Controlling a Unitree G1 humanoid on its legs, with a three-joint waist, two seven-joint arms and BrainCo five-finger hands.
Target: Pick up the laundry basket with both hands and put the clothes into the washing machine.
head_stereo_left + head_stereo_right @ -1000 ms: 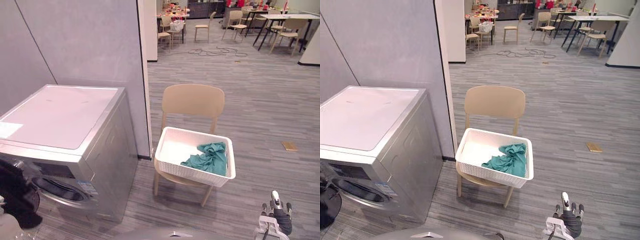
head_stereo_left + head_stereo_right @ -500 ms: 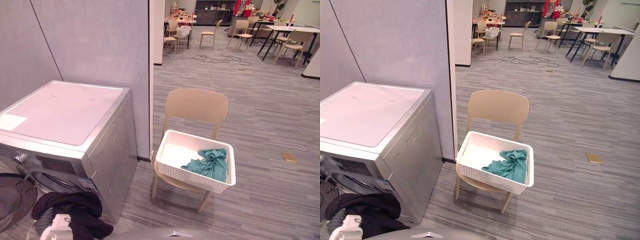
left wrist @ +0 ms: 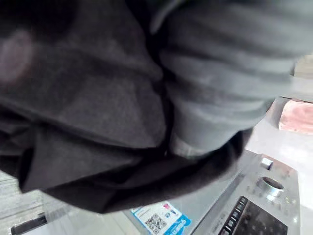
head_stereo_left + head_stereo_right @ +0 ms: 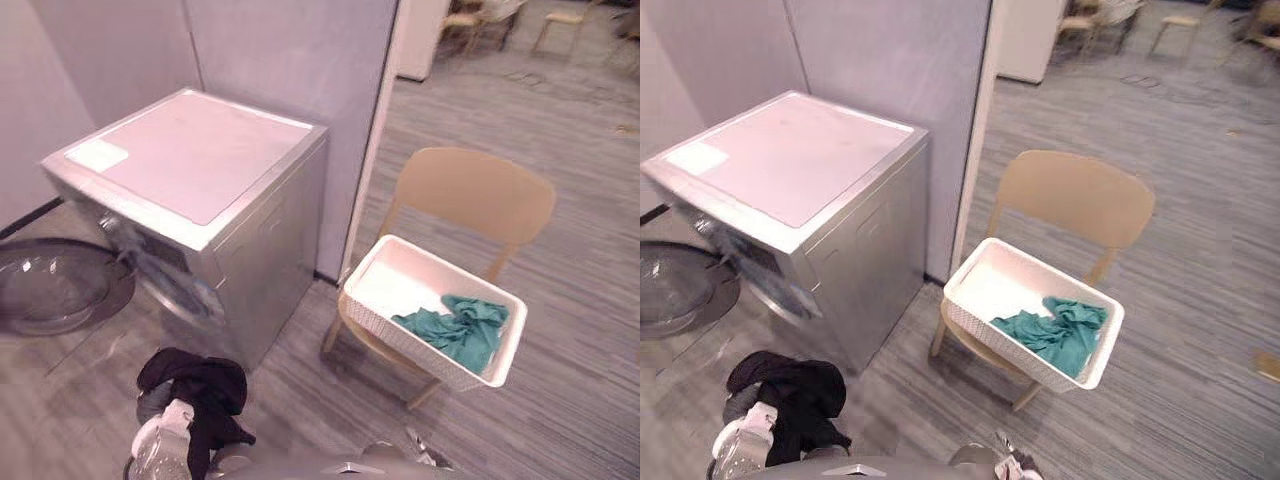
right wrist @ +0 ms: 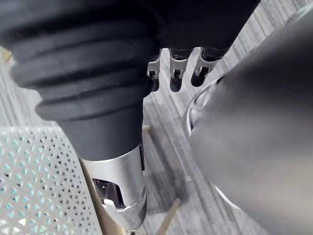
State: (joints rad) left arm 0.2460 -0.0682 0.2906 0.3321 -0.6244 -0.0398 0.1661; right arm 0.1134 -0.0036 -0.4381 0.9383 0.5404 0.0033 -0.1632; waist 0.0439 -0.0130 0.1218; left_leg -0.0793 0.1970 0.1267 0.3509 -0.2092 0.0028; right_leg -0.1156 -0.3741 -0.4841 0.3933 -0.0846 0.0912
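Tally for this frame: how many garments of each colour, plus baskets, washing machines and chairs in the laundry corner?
Teal garment, in the basket: 1
Black garment, low in front of the machine: 1
White laundry basket: 1
Beige chair under the basket: 1
Washing machine, door open: 1
Total: 5
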